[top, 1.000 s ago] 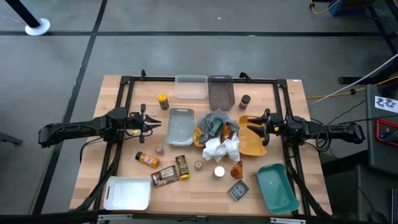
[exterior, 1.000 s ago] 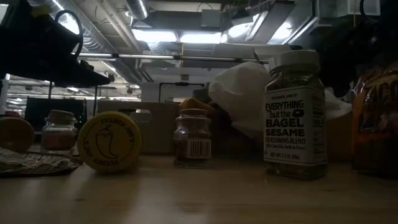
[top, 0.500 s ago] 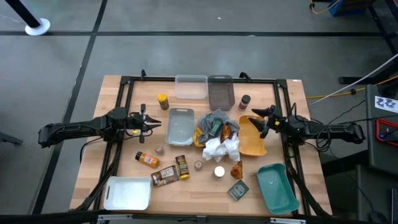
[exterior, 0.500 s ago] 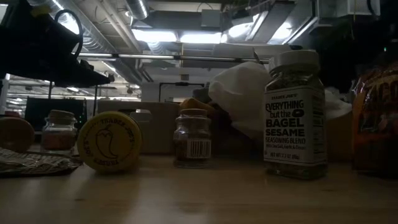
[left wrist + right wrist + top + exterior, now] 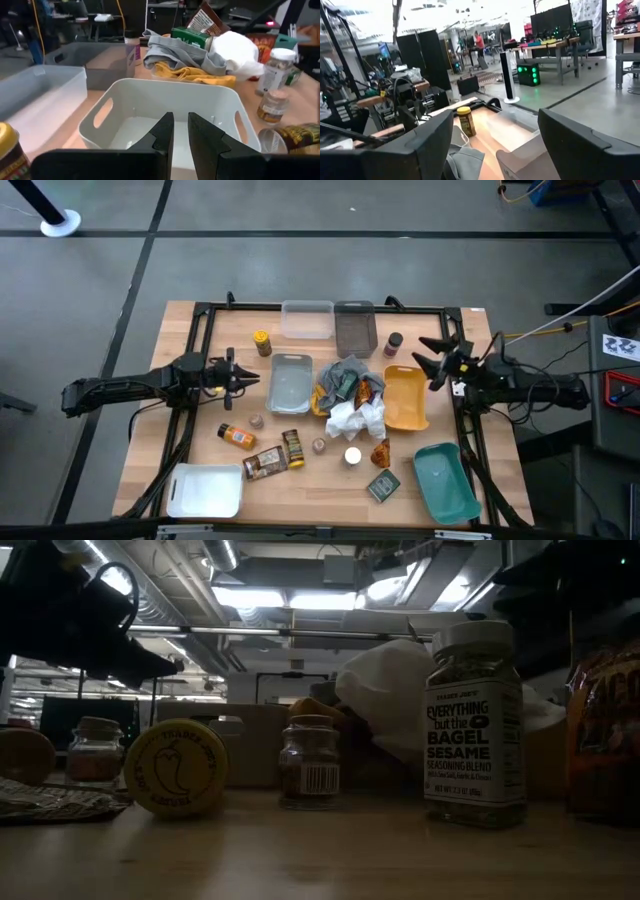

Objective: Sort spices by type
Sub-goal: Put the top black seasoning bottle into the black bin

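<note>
The spices lie scattered on the table: a yellow jar [image 5: 262,342], a dark jar [image 5: 394,343], an orange bottle [image 5: 238,437], brown packets [image 5: 265,464], tiny pots [image 5: 257,421] and a dark tin [image 5: 383,486]. My left gripper [image 5: 245,377] is shut and empty, level, at the left rim of the light grey tray [image 5: 165,105]. My right gripper [image 5: 432,356] hangs open and empty above the table's right side, beside the yellow tray [image 5: 405,398]. Its wide fingers [image 5: 420,150] frame the yellow jar [image 5: 465,120] far off. The seasoning jar [image 5: 473,725] stands upright.
A pile of grey and white cloths [image 5: 348,395] with packets in it lies at the centre. A clear tray [image 5: 307,319] and a grey tray [image 5: 355,328] stand at the far edge. A white tray [image 5: 205,490] and a teal tray [image 5: 445,480] sit near the front.
My right gripper has opened wide, risen, and drawn back from the yellow tray's right rim toward the table's right edge. The yellow tray now lies fully in sight on the table.
</note>
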Controlling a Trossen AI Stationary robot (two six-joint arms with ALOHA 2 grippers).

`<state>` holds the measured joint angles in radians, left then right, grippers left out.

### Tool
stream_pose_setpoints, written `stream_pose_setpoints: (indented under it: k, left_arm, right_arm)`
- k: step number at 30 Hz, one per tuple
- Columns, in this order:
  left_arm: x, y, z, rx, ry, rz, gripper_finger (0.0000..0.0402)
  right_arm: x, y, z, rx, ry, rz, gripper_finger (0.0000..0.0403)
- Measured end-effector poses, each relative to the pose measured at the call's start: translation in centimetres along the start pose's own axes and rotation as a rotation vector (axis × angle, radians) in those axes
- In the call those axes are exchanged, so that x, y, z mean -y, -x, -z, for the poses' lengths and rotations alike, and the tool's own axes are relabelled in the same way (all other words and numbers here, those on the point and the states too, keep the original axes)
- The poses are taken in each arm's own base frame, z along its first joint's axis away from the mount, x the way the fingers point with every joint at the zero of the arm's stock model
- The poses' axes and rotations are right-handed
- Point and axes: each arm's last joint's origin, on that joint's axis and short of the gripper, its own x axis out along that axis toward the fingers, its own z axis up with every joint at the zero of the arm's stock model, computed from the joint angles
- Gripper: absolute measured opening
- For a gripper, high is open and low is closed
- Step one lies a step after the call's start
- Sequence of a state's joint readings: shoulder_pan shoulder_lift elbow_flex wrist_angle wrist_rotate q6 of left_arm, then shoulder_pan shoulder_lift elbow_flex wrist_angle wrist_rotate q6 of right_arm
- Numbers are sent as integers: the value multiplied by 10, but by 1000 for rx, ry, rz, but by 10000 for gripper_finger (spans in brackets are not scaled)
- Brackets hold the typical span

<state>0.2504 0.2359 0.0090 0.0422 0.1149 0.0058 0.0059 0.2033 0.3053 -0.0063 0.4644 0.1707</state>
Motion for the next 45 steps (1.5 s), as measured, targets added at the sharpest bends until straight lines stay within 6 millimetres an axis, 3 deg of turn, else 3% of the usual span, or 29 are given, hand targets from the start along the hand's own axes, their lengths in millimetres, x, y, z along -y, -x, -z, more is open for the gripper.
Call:
stream_pose_setpoints:
  k: [5, 14, 24, 33, 45]
  left_arm:
    - [0, 0, 0, 0, 132, 0, 45]
    - [0, 0, 0, 0, 130, 0, 45]
    - [0, 0, 0, -1, 137, 0, 45]
    - [0, 0, 0, -2, 138, 0, 45]
    - [0, 0, 1, -7, 240, -2, 45]
  right_arm:
    - [-3, -5, -5, -37, 26, 29, 291]
    - [-9, -22, -13, -86, 52, 190, 291]
    - [-12, -39, -47, -200, 61, 418, 291]
    - [11, -63, -61, -367, 11, 539, 291]
    - [59, -106, -28, -657, -130, 551, 291]
